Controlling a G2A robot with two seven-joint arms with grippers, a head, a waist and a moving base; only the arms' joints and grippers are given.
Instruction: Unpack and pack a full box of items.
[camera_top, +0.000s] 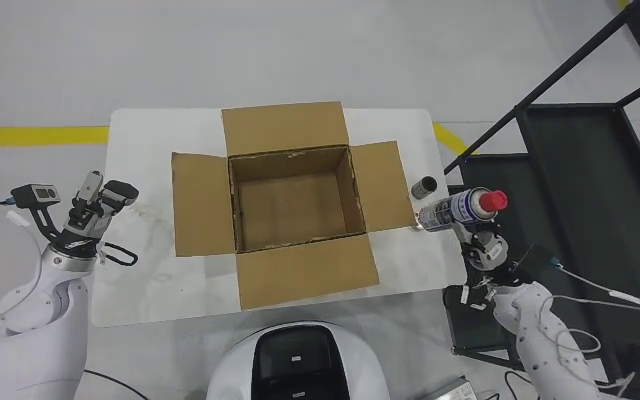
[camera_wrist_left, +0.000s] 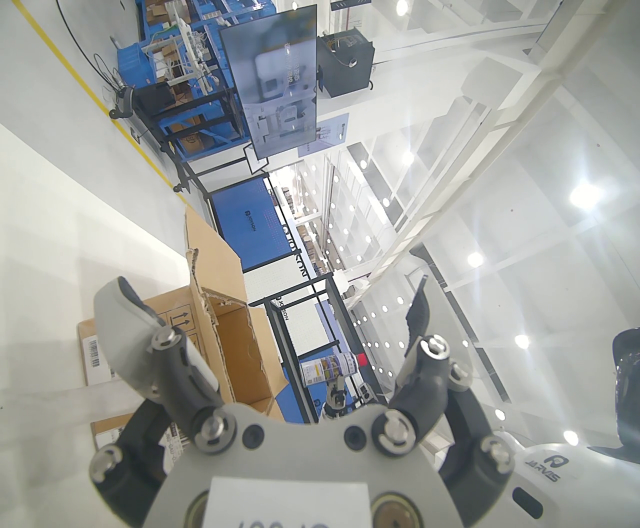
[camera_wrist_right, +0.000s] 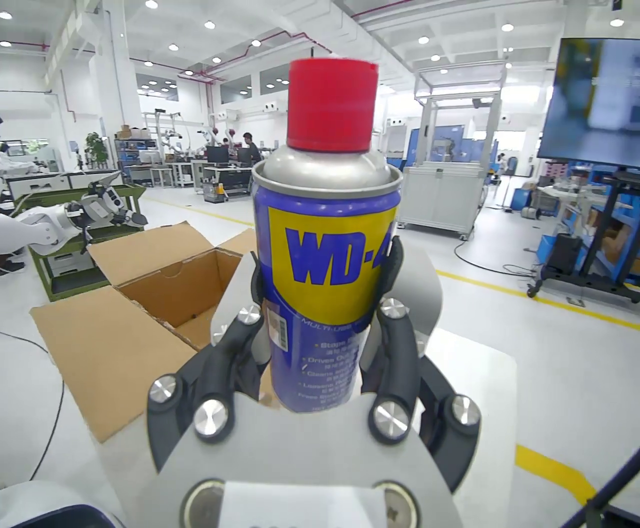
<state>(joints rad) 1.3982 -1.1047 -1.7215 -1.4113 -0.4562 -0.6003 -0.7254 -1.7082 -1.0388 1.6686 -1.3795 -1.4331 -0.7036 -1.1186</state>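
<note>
An open cardboard box (camera_top: 293, 205) sits in the middle of the white table (camera_top: 140, 140), its four flaps spread out and its inside bare. My right gripper (camera_wrist_right: 325, 272) is shut on a blue and yellow spray can (camera_wrist_right: 325, 250) with a red cap (camera_wrist_right: 331, 102). It holds the can (camera_top: 455, 210) above the table's right edge, just beyond the box's right flap. My left gripper (camera_wrist_left: 270, 320) stands open with nothing between its fingers, at the table's left edge (camera_top: 105, 190), apart from the box (camera_wrist_left: 225, 340).
A small dark cylinder (camera_top: 424, 186) stands on the table beside the box's right flap, on the far side of the held can. A black metal rack (camera_top: 570, 170) stands close beside the table on the right. Bare table strips run along the far and left sides.
</note>
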